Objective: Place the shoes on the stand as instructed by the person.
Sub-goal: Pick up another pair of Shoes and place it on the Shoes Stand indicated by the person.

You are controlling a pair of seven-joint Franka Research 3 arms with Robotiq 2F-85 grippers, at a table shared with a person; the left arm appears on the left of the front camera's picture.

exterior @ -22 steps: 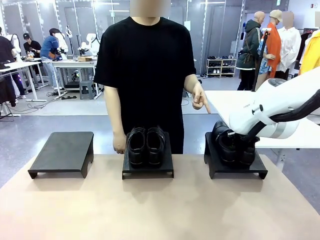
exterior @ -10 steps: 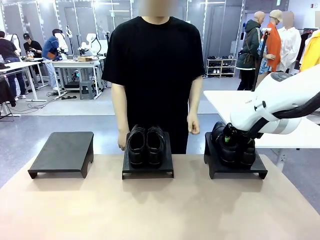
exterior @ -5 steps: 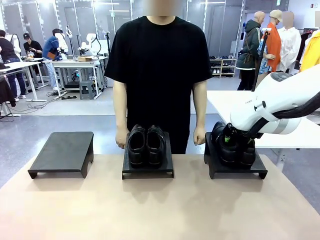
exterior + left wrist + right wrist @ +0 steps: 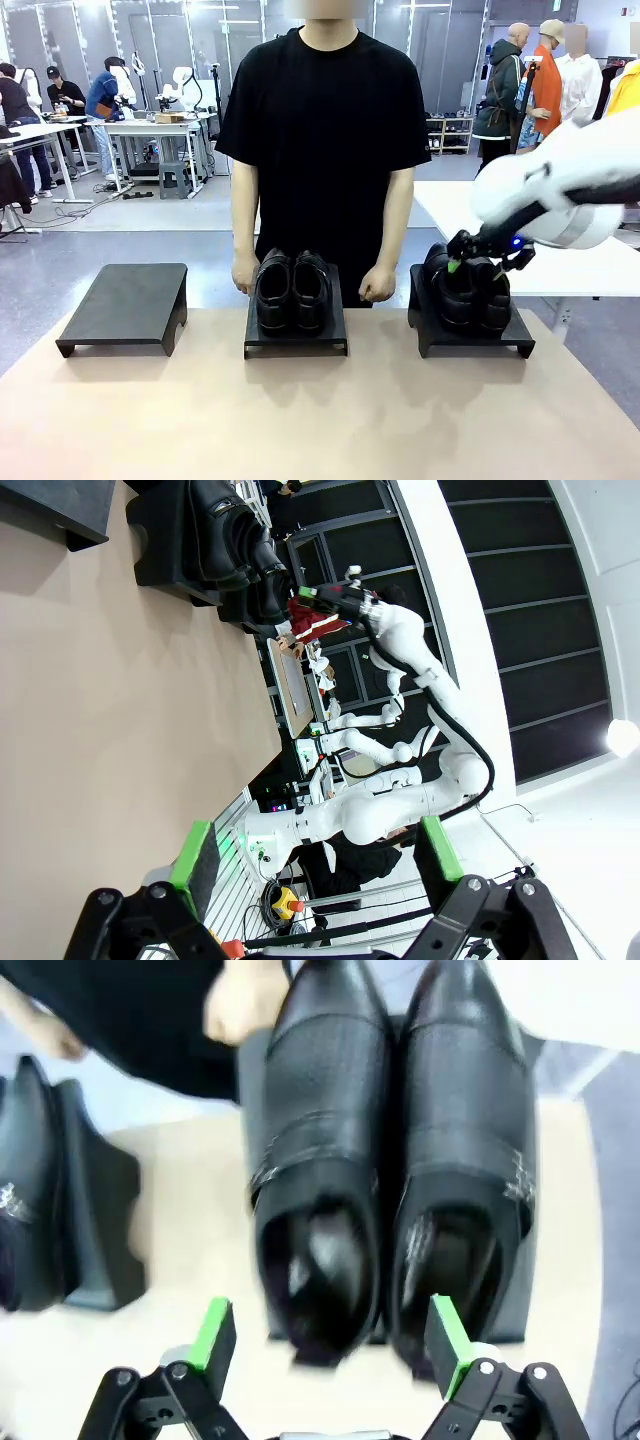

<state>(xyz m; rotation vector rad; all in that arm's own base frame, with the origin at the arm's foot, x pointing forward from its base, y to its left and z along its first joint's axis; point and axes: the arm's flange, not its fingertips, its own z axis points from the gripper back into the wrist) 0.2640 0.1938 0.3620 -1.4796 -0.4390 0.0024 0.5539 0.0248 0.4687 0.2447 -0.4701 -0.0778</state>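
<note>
One pair of glossy black shoes (image 4: 291,290) sits on the middle stand (image 4: 297,338), and a second pair of shoes (image 4: 466,292) sits on the right stand (image 4: 470,338). My right gripper (image 4: 487,262) hovers open just above the heels of the right pair, holding nothing. In the right wrist view that pair of shoes (image 4: 390,1180) lies between and beyond the green pads (image 4: 215,1332) of the right gripper (image 4: 330,1338). The person (image 4: 325,130) stands behind the middle stand, hands low at the table's far edge. My left gripper (image 4: 318,858) is open and empty, off the table's side.
An empty black stand (image 4: 125,305) is at the far left of the tan table (image 4: 300,420). The person's hand (image 4: 377,285) rests between the middle and right stands. A white table (image 4: 600,265) stands behind the right arm.
My right gripper has risen off the right pair and the arm has lifted. The person shifted slightly right and lowered the pointing hand to the table's far edge.
</note>
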